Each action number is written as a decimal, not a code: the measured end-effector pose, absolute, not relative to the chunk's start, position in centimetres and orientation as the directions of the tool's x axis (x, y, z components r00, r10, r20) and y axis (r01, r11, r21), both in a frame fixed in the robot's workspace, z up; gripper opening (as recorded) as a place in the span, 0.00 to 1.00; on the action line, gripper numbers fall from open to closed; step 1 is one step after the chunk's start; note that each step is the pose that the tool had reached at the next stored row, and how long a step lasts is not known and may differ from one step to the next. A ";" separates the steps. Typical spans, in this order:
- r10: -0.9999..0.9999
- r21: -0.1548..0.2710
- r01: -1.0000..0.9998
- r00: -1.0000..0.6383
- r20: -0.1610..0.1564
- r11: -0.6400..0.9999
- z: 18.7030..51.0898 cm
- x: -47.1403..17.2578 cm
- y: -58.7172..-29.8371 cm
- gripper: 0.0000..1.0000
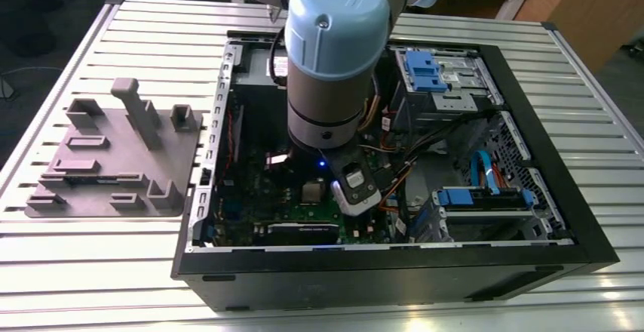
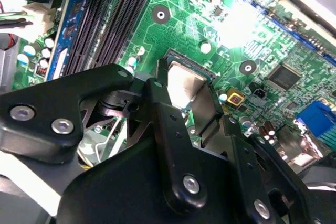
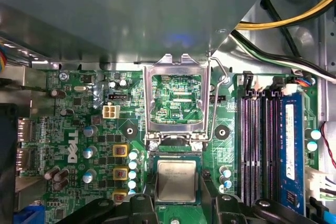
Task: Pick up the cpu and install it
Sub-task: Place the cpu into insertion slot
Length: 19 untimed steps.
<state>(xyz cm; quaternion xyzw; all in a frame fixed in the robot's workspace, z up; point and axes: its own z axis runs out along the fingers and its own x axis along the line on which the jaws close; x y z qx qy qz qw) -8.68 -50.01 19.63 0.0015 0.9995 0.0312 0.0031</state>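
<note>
A big black computer case lies open on the silver slatted metal counter. Inside it is a flat green motherboard with rows of dark memory slots, a long blue memory stick, yellow and black cables and blue plastic drive clips. The cpu, a small flat square chip with a silvery-grey metal top, lies flat in its square socket on the motherboard. Just beside the socket a shiny metal frame lid stands flipped open, with a thin wire lever next to it. The thick grey and light-blue robot arm reaches down into the case, and its black gripper is right over the cpu. The jaws stand close on two sides of the chip, and I cannot tell if they squeeze it or only stand beside it. On the counter at the exterior view's left, apart from the case, is a grey plastic plate with upright blocks. In the exterior view the arm hides much of the middle of the case. In the second wrist view the black gripper parts cover part of the cpu. A white glare washes out part of the motherboard, and a big grey shape beside the open frame lid is hard to make out.
</note>
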 end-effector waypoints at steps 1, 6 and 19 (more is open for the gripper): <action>0.003 0.063 0.003 -1.000 -0.006 0.998 19.7 -8.7 -50.0 0.45; 0.003 0.063 0.003 -1.000 -0.006 0.998 20.5 -8.7 -50.0 0.44; 0.003 0.064 0.003 -1.000 -0.006 0.998 21.4 -8.7 -50.0 0.10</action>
